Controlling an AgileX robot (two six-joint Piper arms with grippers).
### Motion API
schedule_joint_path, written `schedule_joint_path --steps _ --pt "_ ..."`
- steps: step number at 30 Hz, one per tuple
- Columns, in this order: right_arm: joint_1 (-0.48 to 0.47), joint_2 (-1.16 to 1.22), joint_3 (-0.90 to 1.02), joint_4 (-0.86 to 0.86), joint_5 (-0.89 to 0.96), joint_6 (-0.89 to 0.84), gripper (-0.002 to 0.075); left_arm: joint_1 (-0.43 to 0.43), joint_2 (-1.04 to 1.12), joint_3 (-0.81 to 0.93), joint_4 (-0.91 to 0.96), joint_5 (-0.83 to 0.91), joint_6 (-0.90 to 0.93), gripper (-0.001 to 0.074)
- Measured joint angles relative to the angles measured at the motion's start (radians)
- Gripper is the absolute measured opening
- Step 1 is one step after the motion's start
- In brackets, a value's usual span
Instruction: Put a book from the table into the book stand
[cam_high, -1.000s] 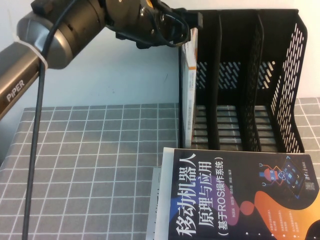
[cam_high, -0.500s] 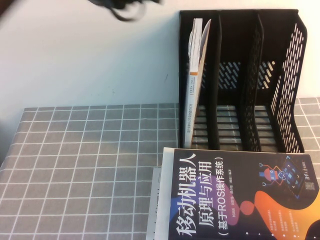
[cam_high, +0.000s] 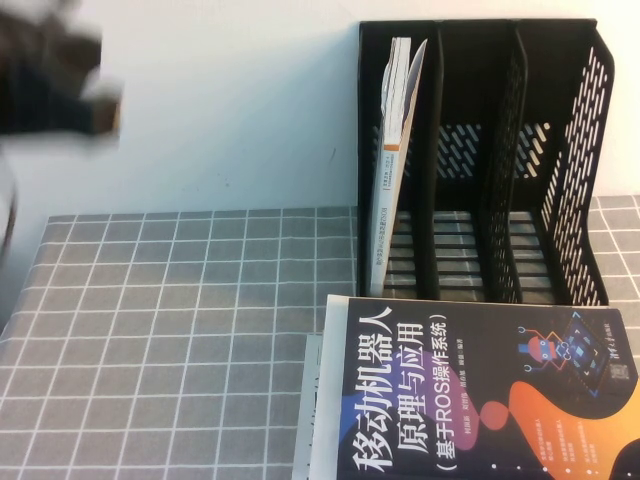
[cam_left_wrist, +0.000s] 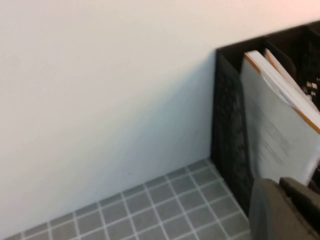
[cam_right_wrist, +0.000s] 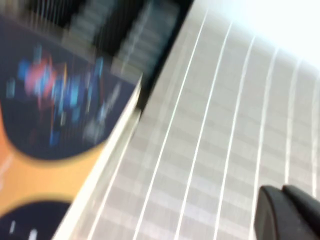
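Note:
A white book with an orange edge (cam_high: 392, 150) stands upright in the leftmost slot of the black book stand (cam_high: 560, 150). My left gripper (cam_high: 95, 105) is a blur high at the far left, well away from the stand, and holds nothing. In the left wrist view its shut fingers (cam_left_wrist: 282, 200) sit in front of the stand (cam_left_wrist: 227, 125) and the white book (cam_left_wrist: 280, 130). My right gripper (cam_right_wrist: 282, 205) is shut and empty over the grey grid cloth, beside a dark blue and orange book (cam_right_wrist: 50, 110). It is out of the high view.
A large dark blue and orange book (cam_high: 470, 400) lies flat at the front right, just before the stand. A grey book (cam_high: 308, 420) pokes out under its left side. The stand's middle and right slots hold nothing. A white wall stands behind.
My left arm has let go of the white book at the stand's top and swung up and away to the far left. The book stays upright in the leftmost slot.

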Motion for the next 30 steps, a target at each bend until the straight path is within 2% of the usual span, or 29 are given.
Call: schedule_joint_path --steps 6,9,13,24,30 --pt "0.0 -0.159 0.231 0.053 -0.244 0.003 -0.0003 0.0 -0.212 0.339 -0.028 -0.174 0.0 0.0001" --pt "0.0 -0.205 0.338 0.11 -0.302 0.003 -0.0003 0.0 -0.288 0.471 -0.028 -0.254 -0.004 0.0001" --pt "0.0 -0.251 0.373 0.135 -0.338 -0.004 -0.0003 0.0 -0.358 0.58 -0.028 -0.35 -0.006 0.0001" --pt "0.0 -0.27 0.373 0.184 -0.158 -0.008 -0.0003 0.0 -0.385 0.616 -0.028 -0.377 -0.002 -0.0001" --pt "0.0 -0.27 0.374 0.19 -0.138 -0.008 -0.0003 0.0 -0.385 0.616 -0.028 -0.377 -0.002 -0.0001"
